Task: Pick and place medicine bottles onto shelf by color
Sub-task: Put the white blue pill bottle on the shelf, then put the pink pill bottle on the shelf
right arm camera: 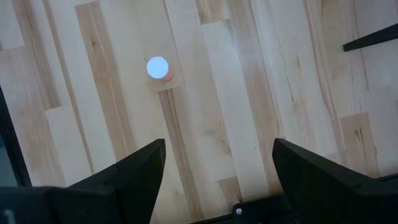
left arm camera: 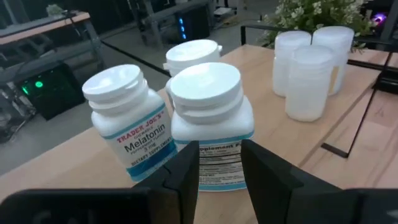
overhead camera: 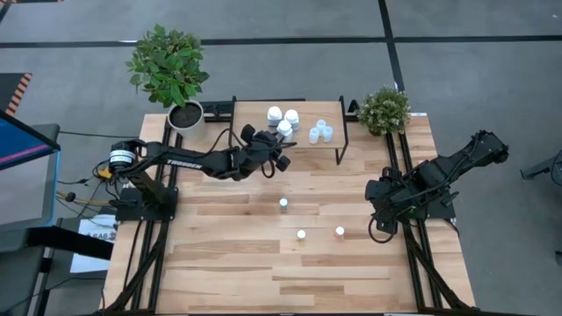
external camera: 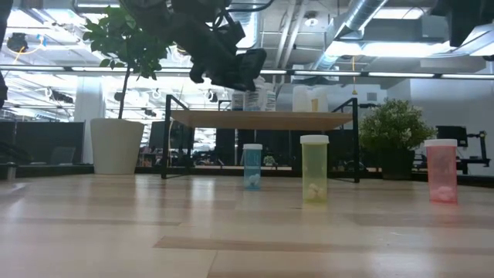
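White caps are seen on 3 shelf bottles w/ blue-edged labels; pale frosted vials beside. Blue, yellow-green, pink vials on light wood table.

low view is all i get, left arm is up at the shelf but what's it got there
observer: The left gripper is nearly closed in front of a white bottle with a printed label, at the shelf.
operator: any other white ones up there
observer: Yes, two more white bottles crowd right against it, so there are three in that cluster.
operator: and the right arm
observer: The right gripper is open and holds nothing. It hangs over the table at its right side, with a small orange-tinted bottle standing ahead of it.
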Robot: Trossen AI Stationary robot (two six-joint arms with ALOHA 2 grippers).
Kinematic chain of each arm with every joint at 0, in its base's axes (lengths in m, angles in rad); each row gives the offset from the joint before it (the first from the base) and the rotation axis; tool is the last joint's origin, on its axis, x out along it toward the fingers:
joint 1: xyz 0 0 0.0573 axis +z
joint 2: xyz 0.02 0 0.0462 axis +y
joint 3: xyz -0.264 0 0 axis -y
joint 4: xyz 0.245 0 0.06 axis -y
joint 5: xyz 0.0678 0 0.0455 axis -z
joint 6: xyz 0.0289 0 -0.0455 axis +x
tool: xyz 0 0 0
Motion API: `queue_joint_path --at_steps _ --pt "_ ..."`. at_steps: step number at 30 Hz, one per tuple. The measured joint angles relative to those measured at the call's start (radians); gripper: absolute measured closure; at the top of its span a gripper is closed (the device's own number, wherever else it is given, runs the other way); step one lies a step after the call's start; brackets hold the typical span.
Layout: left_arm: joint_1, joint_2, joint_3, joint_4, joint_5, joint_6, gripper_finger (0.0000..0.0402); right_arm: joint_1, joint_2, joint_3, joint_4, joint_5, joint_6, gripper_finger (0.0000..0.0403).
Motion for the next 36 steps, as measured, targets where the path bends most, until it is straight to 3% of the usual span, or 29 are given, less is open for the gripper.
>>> queue_joint_path --at_steps 6,10,19,25,31,36 --pt "-0.029 -0.01 -0.001 -0.005 0.029 -0.036 0.0292 0.0 0.0 0.0 0.0 0.0 0.0 0.0085" --pt "-0.12 -0.078 0.011 -0.027 0.078 -0.056 0.0293 0.0 0.0 0.0 0.0 0.0 0.0 0.0085" --pt "-0.352 -0.205 0.057 -0.236 0.081 -0.143 0.0287 0.007 0.019 -0.053 0.064 0.009 -0.023 0.0085" --pt "-0.429 -0.2 0.056 -0.467 0.099 -0.272 0.0228 0.062 0.013 -0.152 0.193 0.0 -0.086 0.0085" --pt "-0.433 -0.144 0.054 -0.679 0.198 -0.433 0.0166 0.065 0.012 -0.163 0.195 0.002 -0.057 0.0085" --pt "-0.435 -0.036 0.053 -0.64 0.263 -0.435 0.0153 0.066 0.012 -0.163 0.193 0.021 -0.044 0.0085"
